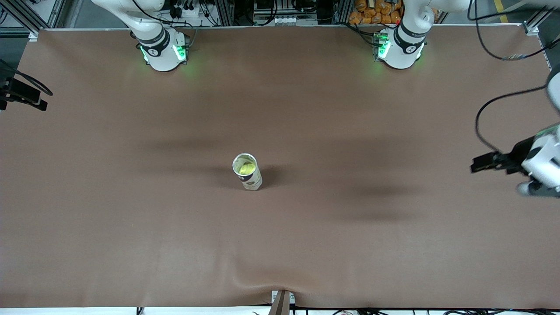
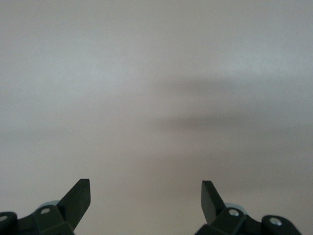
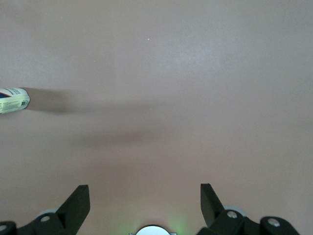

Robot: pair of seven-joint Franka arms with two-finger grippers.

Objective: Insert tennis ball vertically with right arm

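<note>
A yellow-green tennis ball [image 1: 247,167] sits inside an upright open tube can [image 1: 250,178] in the middle of the brown table. The can's base also shows at the edge of the right wrist view [image 3: 13,100]. My right gripper [image 3: 145,196] is open and empty, held high over bare table near its own arm's base, well apart from the can. Its black hand shows at the edge of the front view [image 1: 24,94]. My left gripper [image 2: 145,193] is open and empty over bare table at the left arm's end [image 1: 483,164], on the move.
The brown table cover [image 1: 280,245] has a wrinkle at its near edge, by a small bracket [image 1: 282,301]. The two arm bases [image 1: 162,50] [image 1: 400,48] stand along the edge farthest from the front camera. A black cable [image 1: 485,113] hangs by the left arm.
</note>
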